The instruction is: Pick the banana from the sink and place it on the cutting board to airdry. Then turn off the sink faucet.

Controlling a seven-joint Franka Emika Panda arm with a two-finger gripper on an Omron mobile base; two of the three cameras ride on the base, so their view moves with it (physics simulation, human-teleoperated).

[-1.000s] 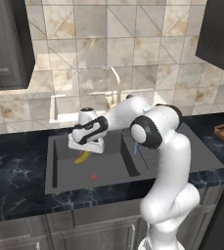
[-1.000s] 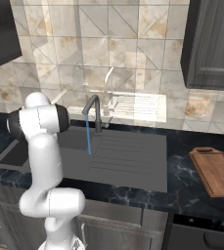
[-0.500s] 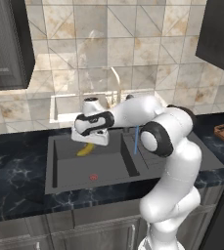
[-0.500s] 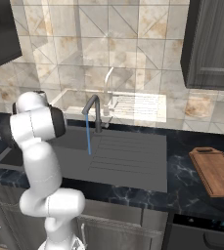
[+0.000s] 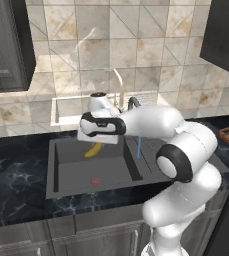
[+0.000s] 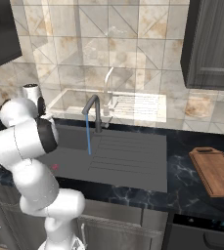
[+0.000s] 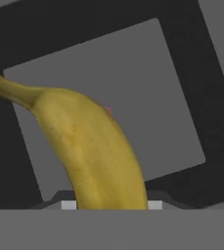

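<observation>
I see the hand [image 5: 97,142] gripping the banana [image 5: 93,149] above the sink [image 5: 68,167] basin. Its long axis hangs slanted, free tip pointing down and left. Water runs from the faucet [image 6: 95,112]. The board [image 6: 216,171] lies well apart on the desk [image 6: 184,193].

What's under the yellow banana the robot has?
Under the small curved yellow banana lies the flat floor of the dark grey rectangular sink, with a bit of the small red drain ring peeking past it. The banana covers the rest, but the claw's tips show on both sides of it.
</observation>
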